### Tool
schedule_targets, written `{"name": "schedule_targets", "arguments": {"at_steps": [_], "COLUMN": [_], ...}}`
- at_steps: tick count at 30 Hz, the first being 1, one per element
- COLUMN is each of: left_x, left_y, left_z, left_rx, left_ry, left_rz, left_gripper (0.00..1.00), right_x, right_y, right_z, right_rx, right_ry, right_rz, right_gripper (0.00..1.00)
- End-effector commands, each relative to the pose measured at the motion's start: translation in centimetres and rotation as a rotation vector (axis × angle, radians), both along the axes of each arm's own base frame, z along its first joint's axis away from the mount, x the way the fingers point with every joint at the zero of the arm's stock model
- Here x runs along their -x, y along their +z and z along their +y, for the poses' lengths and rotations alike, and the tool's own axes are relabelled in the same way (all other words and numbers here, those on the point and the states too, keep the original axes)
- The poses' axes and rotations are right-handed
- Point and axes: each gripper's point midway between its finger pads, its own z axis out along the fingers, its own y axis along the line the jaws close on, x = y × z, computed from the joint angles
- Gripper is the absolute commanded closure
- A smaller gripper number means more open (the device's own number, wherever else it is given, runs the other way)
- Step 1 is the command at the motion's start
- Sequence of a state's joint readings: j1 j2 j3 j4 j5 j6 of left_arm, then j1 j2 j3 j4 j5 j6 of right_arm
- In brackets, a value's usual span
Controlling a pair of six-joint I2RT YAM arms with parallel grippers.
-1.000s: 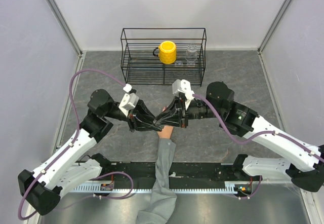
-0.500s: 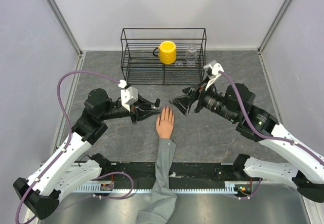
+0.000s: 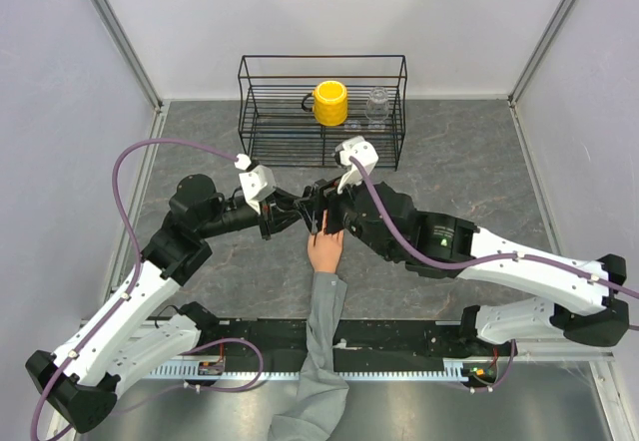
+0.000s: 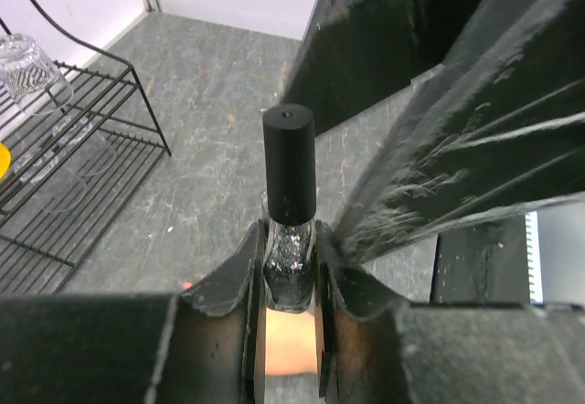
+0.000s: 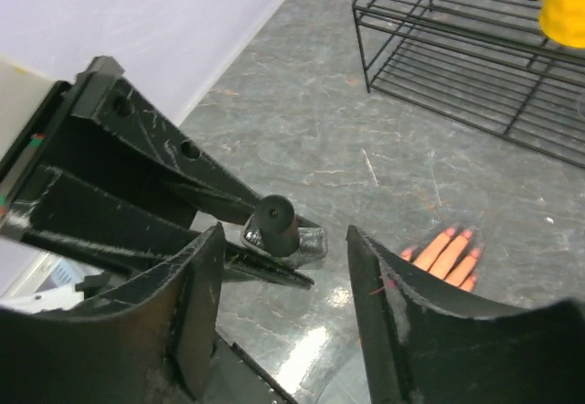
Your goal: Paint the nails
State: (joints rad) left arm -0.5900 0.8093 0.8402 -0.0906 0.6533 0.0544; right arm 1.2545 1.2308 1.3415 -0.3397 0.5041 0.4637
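Observation:
The peach mannequin hand [image 3: 325, 247] lies palm down on the table, its grey sleeve [image 3: 324, 341] running to the near edge. Its nails [image 5: 462, 235] show pink at the fingertips in the right wrist view. My left gripper [image 3: 298, 214] [image 4: 289, 239] is shut on a small dark glittery nail polish bottle [image 4: 289, 262] with a black cap [image 4: 290, 162], held high above the hand's fingers. My right gripper [image 3: 321, 209] [image 5: 283, 232] is open, one finger on each side of the cap [image 5: 274, 217], not touching it.
A black wire rack [image 3: 321, 142] stands at the back of the table with a yellow mug [image 3: 330, 102] and a clear glass [image 3: 377, 105] in it. Both arms cross over the middle of the table above the hand.
The right arm, pulled back to the right half a second ago, has swung left again and its open jaws now straddle the bottle cap. The left gripper has kept hold of the bottle.

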Motion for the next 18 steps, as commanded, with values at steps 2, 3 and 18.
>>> {"name": "schedule_targets", "arguments": {"at_steps": [2,3,18], "left_x": [0.2,0.3,6.5], "left_y": [2.6,2.6,3.7], "left_z": [0.2,0.1,-1.2], "left_rx": [0.032,0.031,0.081], "left_ry": [-0.004,-0.012,-0.388], "left_rz": [-0.098,-0.095,-0.109], "left_gripper": [0.98,0.98,0.98], "right_x": [-1.2,-1.3,0.2], "right_y": [1.2,1.2,2.3], "right_z": [-0.7,-0.8,-1.7], "right_rx": [0.028,0.032,0.118], "right_ry": [-0.113,-0.116,0.053], "right_rz": [-0.056,-0.061,-0.194], "right_gripper": [0.46,0.49,1.00]}}
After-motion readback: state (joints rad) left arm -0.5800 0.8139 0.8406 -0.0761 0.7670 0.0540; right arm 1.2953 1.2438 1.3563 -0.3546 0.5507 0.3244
